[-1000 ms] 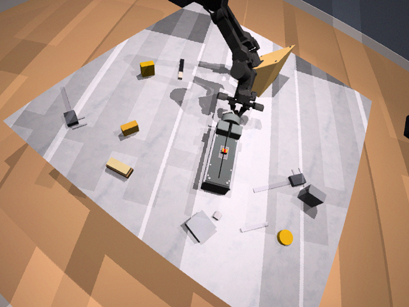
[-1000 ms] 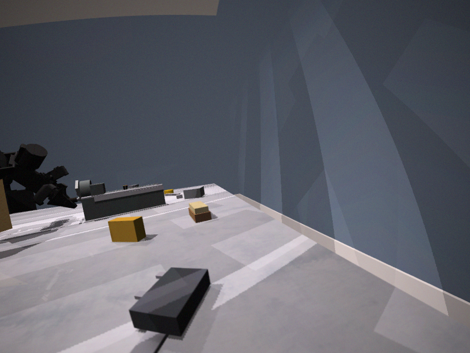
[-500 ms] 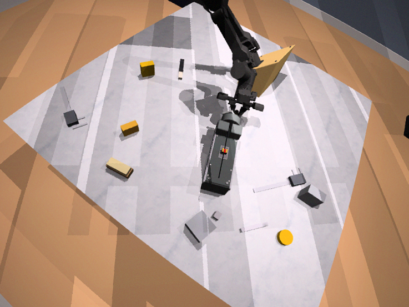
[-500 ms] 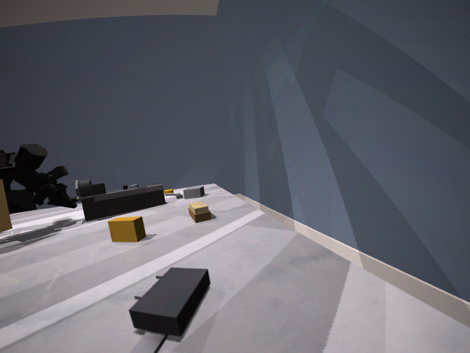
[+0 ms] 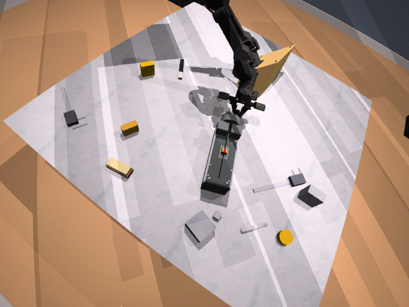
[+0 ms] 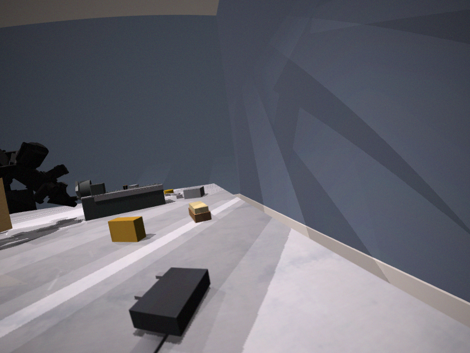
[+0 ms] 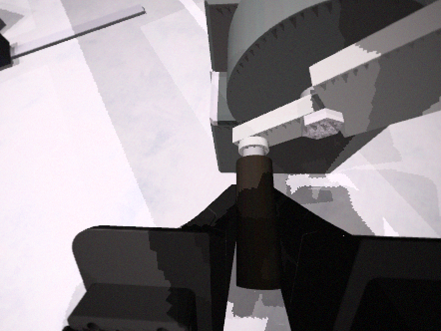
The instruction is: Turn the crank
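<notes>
The machine is a long dark grey box with a rounded drum housing at its arm end. The slide's red pointer shows on its top, near the middle, inside a small pale outline; whether it is level with the brass marks is too small to tell. A pale crank arm runs from the hub to the brown handle. My gripper is shut on the brown handle, with a finger on either side of it. The handle is hidden in the top and exterior views.
A tan slanted panel stands beside the arm. Yellow blocks and a tan-topped block lie on one side. A grey block, a yellow disc and a grey slab lie beyond the machine.
</notes>
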Controlling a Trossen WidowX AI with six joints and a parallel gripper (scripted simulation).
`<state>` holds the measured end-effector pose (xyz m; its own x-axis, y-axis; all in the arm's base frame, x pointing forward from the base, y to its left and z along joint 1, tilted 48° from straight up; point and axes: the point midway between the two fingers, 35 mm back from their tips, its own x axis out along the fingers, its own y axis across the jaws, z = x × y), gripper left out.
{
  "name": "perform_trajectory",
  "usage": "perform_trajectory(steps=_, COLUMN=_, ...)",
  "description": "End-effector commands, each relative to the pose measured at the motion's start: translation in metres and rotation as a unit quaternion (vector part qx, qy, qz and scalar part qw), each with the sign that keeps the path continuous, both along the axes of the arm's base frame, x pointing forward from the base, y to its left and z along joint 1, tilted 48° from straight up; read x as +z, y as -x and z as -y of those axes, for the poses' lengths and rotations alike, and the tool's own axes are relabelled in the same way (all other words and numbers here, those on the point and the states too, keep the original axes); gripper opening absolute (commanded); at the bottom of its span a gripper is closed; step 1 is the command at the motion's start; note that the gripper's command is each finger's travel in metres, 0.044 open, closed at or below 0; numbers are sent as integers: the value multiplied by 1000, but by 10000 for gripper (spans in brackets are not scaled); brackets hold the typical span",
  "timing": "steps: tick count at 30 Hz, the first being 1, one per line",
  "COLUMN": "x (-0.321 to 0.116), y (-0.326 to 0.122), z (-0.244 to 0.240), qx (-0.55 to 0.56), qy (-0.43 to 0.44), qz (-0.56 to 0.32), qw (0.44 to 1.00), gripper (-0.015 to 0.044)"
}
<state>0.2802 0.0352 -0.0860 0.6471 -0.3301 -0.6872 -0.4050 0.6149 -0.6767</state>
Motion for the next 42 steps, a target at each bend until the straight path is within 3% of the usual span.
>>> perform_trajectory(steps=1, x=1, y=2, z=-6, qx=6, qy=0, qz=-1, qw=1000, gripper=0)
perform_trajectory(steps=42, x=17, y=2, z=-26, qx=6, qy=0, qz=-1, qw=1000, gripper=0)
